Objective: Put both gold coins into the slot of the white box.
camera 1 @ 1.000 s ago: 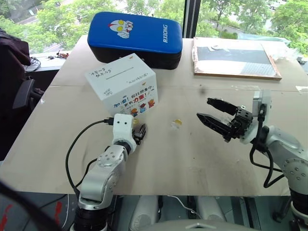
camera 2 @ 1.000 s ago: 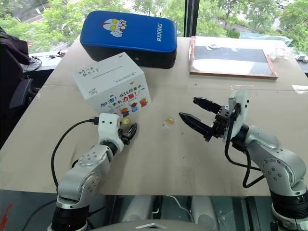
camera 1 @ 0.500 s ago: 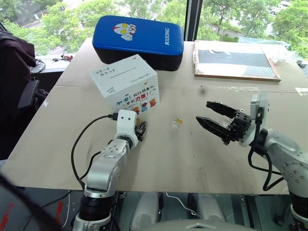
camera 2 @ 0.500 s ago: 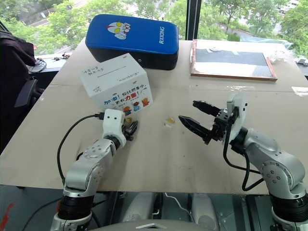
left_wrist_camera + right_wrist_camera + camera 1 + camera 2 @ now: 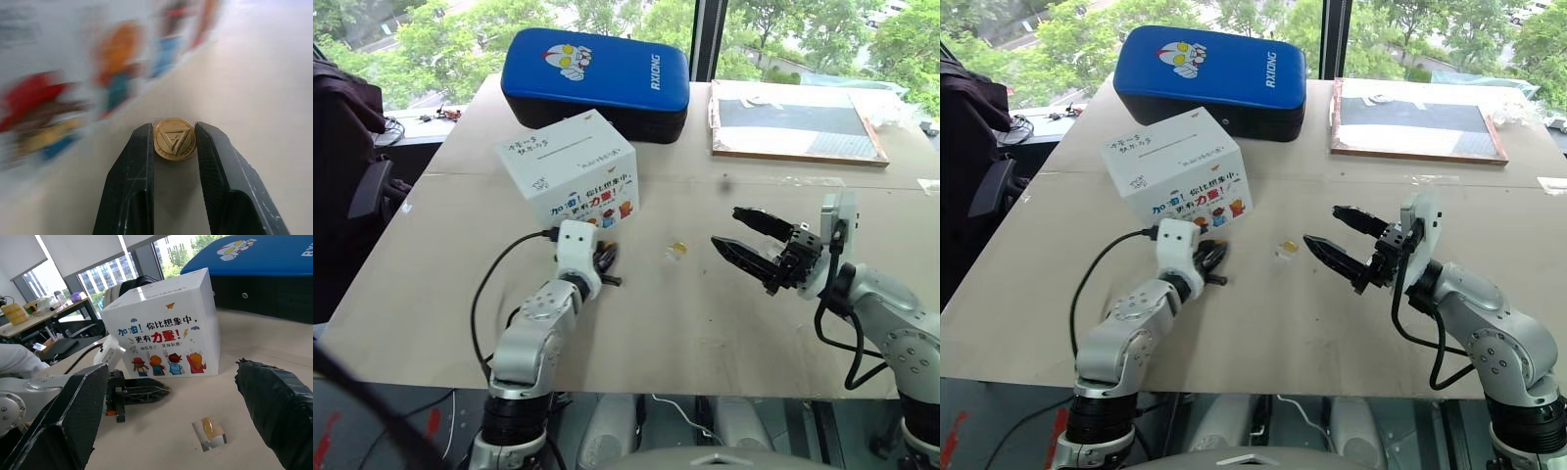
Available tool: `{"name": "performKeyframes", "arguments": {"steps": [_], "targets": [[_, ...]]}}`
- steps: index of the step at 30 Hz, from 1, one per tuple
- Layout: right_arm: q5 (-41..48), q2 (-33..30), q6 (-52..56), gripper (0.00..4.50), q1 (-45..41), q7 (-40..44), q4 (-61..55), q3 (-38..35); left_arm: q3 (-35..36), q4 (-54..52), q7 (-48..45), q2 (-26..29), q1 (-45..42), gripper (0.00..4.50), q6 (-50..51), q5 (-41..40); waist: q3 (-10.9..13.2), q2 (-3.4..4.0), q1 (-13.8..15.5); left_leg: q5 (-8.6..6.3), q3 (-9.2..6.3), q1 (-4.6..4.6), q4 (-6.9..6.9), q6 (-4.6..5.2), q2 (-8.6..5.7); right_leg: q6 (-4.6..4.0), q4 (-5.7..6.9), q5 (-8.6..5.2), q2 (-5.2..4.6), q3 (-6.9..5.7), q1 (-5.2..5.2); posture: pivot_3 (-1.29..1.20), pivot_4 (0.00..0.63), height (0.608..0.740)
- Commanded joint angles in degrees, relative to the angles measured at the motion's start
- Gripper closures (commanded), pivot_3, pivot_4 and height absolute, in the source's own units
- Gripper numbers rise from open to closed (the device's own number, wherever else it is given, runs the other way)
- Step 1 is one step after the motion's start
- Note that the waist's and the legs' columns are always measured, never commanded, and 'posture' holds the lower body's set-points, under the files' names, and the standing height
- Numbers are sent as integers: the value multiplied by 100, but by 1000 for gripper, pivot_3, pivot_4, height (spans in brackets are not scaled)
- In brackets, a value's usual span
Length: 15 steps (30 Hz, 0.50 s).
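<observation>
Left tool (image 5: 174,142) is pinching one gold coin (image 5: 174,139) edge-on between its two black fingers, sitting low over the bench (image 5: 705,323) just in front of the white box (image 5: 570,178) (cartoon side facing the robot). Second gold coin (image 5: 677,249) is standing in a small clear holder on the bench, between the two tools, well apart from the box. Right tool (image 5: 752,241) is hanging spread wide above the bench, gripping nothing, near that coin. Blue padded case (image 5: 595,78) and a framed board (image 5: 795,119) are lying behind the box
</observation>
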Motion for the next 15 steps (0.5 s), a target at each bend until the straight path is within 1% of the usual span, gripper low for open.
{"name": "performKeyframes", "arguments": {"steps": [1,5,7,9,11,13,15], "targets": [[6,39,-95,0,-77,-10,-131,-59,143,-328,-235,-156,-233,3870,-560,-304,0,0,-1,0,0,-6,-1,0,0,0,1,0,0,-2,-6,0,150,740],[-30,116,-102,0,-105,-61,-84,-40,329,-434,-444,-330,-397,3870,-832,-720,0,0,-10,0,-5,-27,-1,0,0,0,7,1,2,-7,-30,0,150,740],[-63,159,-108,0,-112,-80,-76,-15,418,-508,-532,-465,-437,3870,-740,-1113,0,0,-7,0,-5,-29,-1,0,0,0,6,1,3,-8,-30,0,150,740],[-273,178,-183,0,-143,-86,-65,61,538,-619,-609,-674,-472,3870,-473,-1772,0,0,-8,0,-7,-33,0,0,-1,1,5,1,27,-11,-30,0,150,740],[-616,93,-308,0,-192,11,-43,188,652,-737,-684,-795,-515,3870,-100,-2528,0,0,-9,0,-8,-39,5,0,-1,2,2,1,28,-10,-30,0,150,740],[-883,16,-428,0,-234,148,-31,306,747,-799,-696,-811,-545,3870,216,-3150,0,0,-9,0,-9,-40,8,0,-2,3,2,1,30,-10,-31,0,150,740],[-1235,21,-685,0,-315,222,-1,426,861,-781,-675,-794,-511,3870,617,-3974,0,0,-12,0,-15,-40,10,0,-3,3,4,1,37,-10,-30,0,150,740]]}}
